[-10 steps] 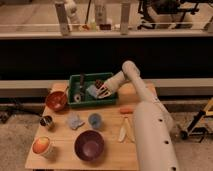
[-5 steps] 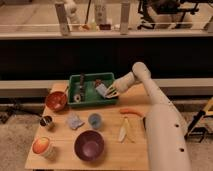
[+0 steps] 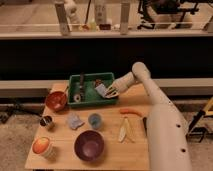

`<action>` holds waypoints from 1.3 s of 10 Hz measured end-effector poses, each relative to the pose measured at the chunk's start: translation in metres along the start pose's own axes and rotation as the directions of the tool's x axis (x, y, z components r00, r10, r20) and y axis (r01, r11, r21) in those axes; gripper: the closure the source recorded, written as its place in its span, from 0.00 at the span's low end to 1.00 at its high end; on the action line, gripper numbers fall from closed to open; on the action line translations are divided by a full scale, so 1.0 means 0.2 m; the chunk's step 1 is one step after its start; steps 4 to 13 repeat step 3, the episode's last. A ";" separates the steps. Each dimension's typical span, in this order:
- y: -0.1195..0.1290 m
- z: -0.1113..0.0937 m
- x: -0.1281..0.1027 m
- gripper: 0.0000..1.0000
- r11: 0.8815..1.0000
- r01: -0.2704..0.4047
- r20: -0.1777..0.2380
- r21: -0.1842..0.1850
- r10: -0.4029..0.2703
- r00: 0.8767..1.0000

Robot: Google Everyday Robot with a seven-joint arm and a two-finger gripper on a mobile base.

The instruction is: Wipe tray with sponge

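Pale blue-grey sponge (image 3: 101, 89) lay pinched at the tips of the gripper (image 3: 107, 91), inside the green tray (image 3: 88, 102) near its right wall

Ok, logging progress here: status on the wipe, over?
Gripper at tray's right side, over the sponge. Sponge inside green tray. Dark items lie in tray's left half.

The tray (image 3: 85, 102) sits at the far side of the table (image 3: 112, 152) — the gripper (image 3: 109, 92) is over its right end, with the sponge (image 3: 102, 89) there at its fingers. A bowl (image 3: 55, 100) is left of the tray. Nearer lie a rag (image 3: 75, 121) and a cup (image 3: 95, 120) — another bowl (image 3: 89, 145) is nearest.
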 end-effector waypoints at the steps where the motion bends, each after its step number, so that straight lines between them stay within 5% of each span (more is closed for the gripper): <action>1: -0.03 0.05 -0.02 1.00 1.000 0.015 0.019 -0.011 -0.015 1.000; 3: -0.10 0.19 -0.08 1.00 0.997 0.058 0.074 -0.041 -0.055 0.996; 13: -0.10 0.19 -0.08 1.00 0.997 0.058 0.074 -0.041 -0.055 0.996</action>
